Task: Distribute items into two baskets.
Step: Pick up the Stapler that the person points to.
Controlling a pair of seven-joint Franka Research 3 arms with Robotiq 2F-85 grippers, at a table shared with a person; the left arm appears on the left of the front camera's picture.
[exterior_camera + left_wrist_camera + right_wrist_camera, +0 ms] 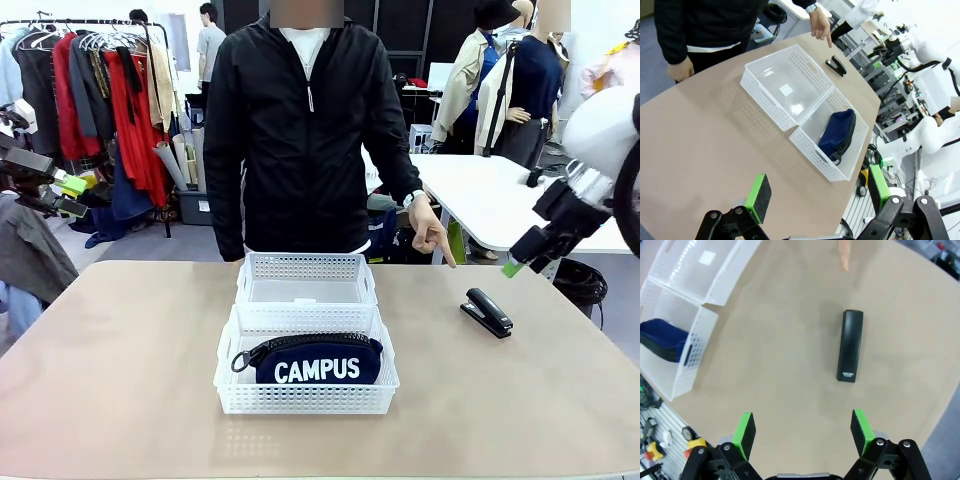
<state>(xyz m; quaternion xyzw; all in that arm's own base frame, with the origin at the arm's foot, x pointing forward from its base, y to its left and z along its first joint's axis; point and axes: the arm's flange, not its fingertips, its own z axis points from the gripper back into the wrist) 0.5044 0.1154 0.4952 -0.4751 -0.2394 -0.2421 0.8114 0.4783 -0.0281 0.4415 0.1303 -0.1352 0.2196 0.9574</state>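
Observation:
The navy CAMPUS pouch point(312, 362) lies in the near white basket point(300, 398). Behind it and touching it, the far basket point(305, 268) holds nothing. The black stapler point(487, 312) lies on the table to the right of the baskets. In the right wrist view, the stapler point(850, 345) is below and ahead of my open right gripper point(802, 432). From the front, my right gripper point(528, 262) hangs above and behind the stapler. My left gripper point(72, 196) is open off the table's left side. My left gripper point(819, 192) looks across the table.
The person stands at the far edge, one hand point(430, 235) pointing a finger down toward the stapler. A clothes rack point(100, 90) and another white table point(490, 200) stand behind. The tabletop point(120, 380) is bare to the left of the baskets.

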